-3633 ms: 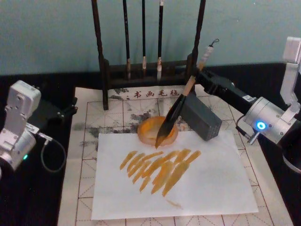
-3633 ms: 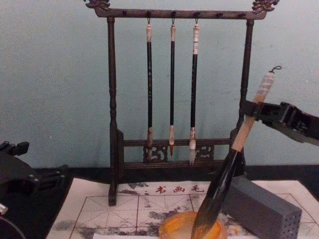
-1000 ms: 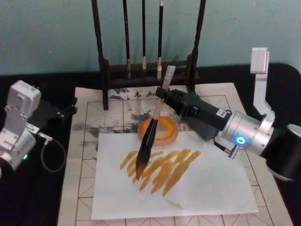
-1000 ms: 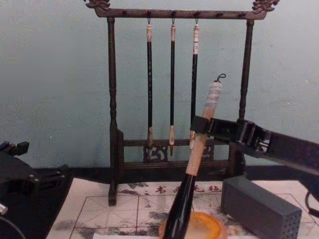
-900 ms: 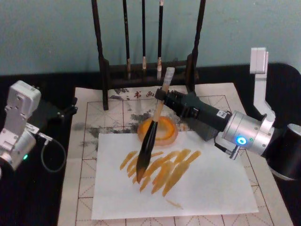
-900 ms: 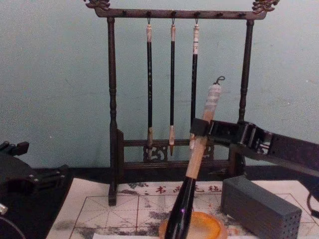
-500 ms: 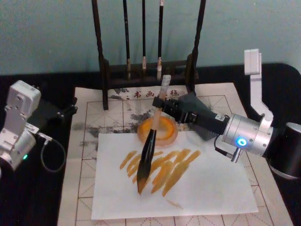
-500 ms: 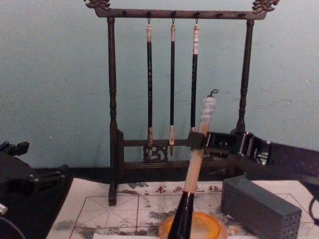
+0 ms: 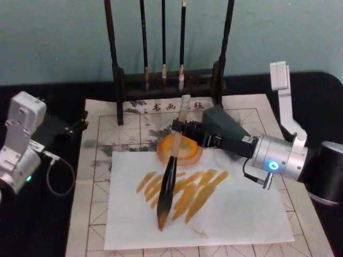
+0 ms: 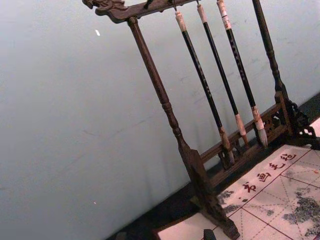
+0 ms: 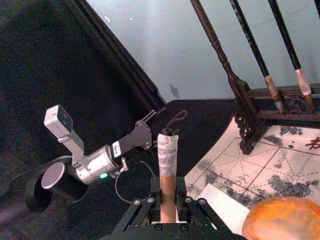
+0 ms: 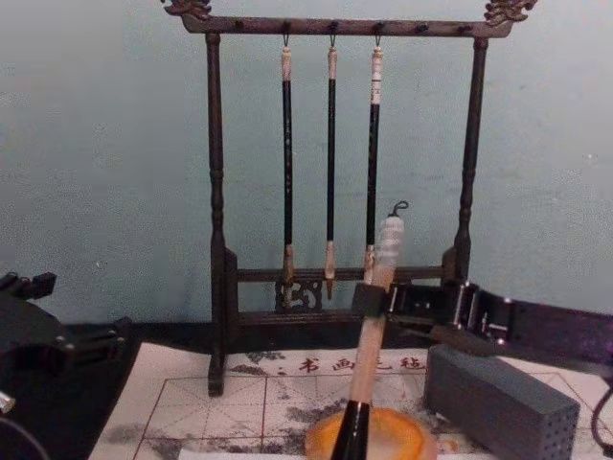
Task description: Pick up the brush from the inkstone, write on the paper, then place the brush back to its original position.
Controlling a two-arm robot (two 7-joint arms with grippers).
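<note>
Right gripper [image 9: 180, 128] reaches in from the right over the orange dish [image 9: 187, 154] and is clenched on the brush [image 9: 171, 168], gripping the tan handle just under the whitish cap. In the chest view we see the same grip [image 12: 370, 299], with the cap and loop of the brush [image 12: 367, 355] sticking up above the gripper and the black part dropping below it in front of the dish. The brush is tilted, top toward the rack [image 9: 167, 80] and bristles toward the robot. Its tip sits low on the white sheet [image 9: 241, 209], at the near end of the orange strokes [image 9: 185, 190]; it looks like contact, but we cannot tell for sure. The white sheet is the paper; it lies on the red-grid mat. A grey block [image 12: 498, 402] stands just right of the dish, behind the right arm. Three thin brushes [image 12: 330, 158] hang on the rack. Left gripper [image 9: 72, 128] is parked at the left on the black bench [image 9: 32, 230], well apart from the brush; it is open.
</note>
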